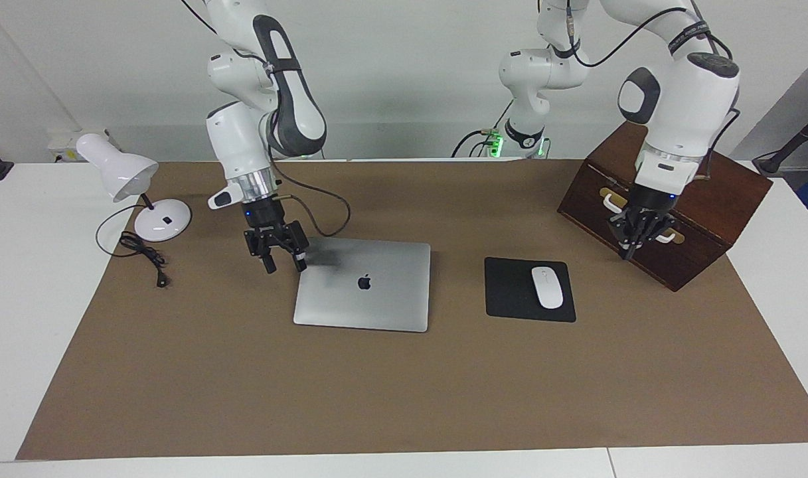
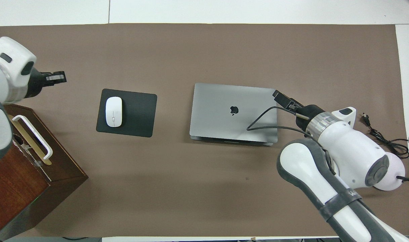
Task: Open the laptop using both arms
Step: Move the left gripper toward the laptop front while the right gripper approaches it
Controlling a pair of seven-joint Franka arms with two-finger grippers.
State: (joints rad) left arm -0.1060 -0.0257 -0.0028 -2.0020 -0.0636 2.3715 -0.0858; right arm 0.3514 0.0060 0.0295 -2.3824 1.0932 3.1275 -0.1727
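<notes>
The laptop [image 1: 377, 299] [image 2: 224, 111] lies closed and flat in the middle of the brown mat, silver lid up. My right gripper [image 1: 284, 264] [image 2: 280, 97] hangs open just above the laptop's edge toward the right arm's end of the table, holding nothing. My left gripper [image 1: 631, 244] [image 2: 58, 77] is shut and empty. It hangs in the air over the mat in front of the wooden box's handle, toward the left arm's end from the mouse pad.
A dark wooden box [image 1: 709, 199] [image 2: 23, 174] with a white handle stands at the left arm's end. A black mouse pad [image 1: 510, 292] [image 2: 137, 114] with a white mouse [image 1: 547, 287] [image 2: 113, 111] lies beside the laptop. A white desk lamp [image 1: 121, 174] and its cable [image 1: 145, 255] [image 2: 385, 139] are at the right arm's end.
</notes>
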